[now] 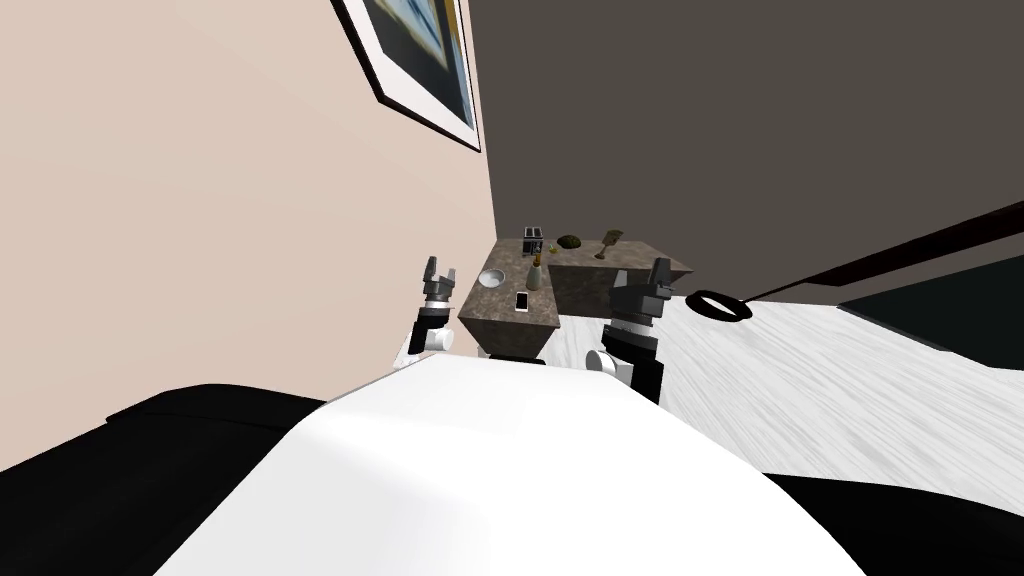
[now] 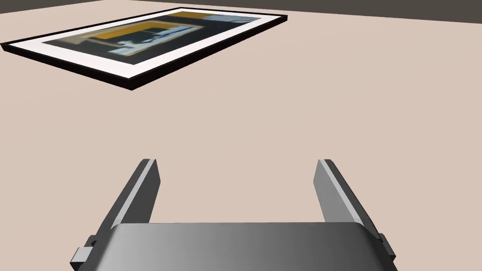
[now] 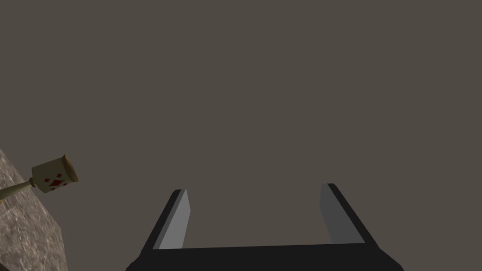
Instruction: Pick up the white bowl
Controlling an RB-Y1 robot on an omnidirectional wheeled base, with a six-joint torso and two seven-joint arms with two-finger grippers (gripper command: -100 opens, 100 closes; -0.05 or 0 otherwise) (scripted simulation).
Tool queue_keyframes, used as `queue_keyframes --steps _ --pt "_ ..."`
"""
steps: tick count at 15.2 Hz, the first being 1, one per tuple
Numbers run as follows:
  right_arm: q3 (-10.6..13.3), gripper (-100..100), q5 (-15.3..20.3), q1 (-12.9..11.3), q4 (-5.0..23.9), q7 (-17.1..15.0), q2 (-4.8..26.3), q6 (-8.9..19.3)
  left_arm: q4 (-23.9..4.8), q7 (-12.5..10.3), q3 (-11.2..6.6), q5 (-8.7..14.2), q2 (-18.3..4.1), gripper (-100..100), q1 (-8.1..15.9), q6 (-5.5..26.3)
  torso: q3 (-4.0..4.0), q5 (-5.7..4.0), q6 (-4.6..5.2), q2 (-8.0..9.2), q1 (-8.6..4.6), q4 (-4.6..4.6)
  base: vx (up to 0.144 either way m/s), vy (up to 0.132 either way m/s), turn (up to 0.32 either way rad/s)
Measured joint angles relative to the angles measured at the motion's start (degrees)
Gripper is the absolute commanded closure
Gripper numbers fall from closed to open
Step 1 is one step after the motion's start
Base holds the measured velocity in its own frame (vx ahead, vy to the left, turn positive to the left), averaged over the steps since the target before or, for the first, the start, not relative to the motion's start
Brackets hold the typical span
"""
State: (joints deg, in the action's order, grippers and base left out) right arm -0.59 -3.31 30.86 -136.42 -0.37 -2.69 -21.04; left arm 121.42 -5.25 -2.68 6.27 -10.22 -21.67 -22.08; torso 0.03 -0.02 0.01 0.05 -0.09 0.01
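Note:
A small white bowl (image 1: 491, 278) sits on the near left part of a mottled brown stone counter (image 1: 500, 310) in the head view. My left gripper (image 1: 439, 267) hangs open just left of the counter's edge, a short way from the bowl and apart from it. My right gripper (image 1: 659, 272) stands open over the floor to the right of the near counter, farther from the bowl. In the left wrist view the left gripper (image 2: 235, 164) is open with nothing between its fingers. In the right wrist view the right gripper (image 3: 254, 190) is open and faces a dark wall.
On the counter lie a white phone (image 1: 521, 301), a bottle (image 1: 534, 275), a toaster (image 1: 533, 240), a dark round thing (image 1: 569, 242) and a small goblet (image 3: 52, 176). A black ring (image 1: 724, 305) lies on the pale floor at the right. The beige wall stands close at the left.

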Motion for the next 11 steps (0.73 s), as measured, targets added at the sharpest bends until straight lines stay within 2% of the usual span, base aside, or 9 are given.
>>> queue_keyframes --steps 3,7,11 --pt "0.0 0 0.0 0.0 0.0 0.0 0.0 0.0 -1.4 -0.2 -0.21 0.5 -2.0 -100 1.5 2.7 -0.01 0.01 0.0 -0.02 0.02 -0.01 -0.012 -0.021 -0.016" --pt "0.0 0 0.0 0.0 0.0 0.0 0.0 0.0 -5.0 0.3 0.4 0.8 -4.4 -100 5.0 7.1 -0.01 0.0 0.0 -0.02 -0.02 -0.01 -0.016 -0.028 -0.021" --pt "0.0 0 0.0 0.0 0.0 0.0 0.0 0.0 -9.6 0.1 0.2 1.8 -7.5 -100 9.4 12.1 -0.01 -0.01 0.0 -0.01 -0.04 0.0 -0.018 -0.032 -0.023"
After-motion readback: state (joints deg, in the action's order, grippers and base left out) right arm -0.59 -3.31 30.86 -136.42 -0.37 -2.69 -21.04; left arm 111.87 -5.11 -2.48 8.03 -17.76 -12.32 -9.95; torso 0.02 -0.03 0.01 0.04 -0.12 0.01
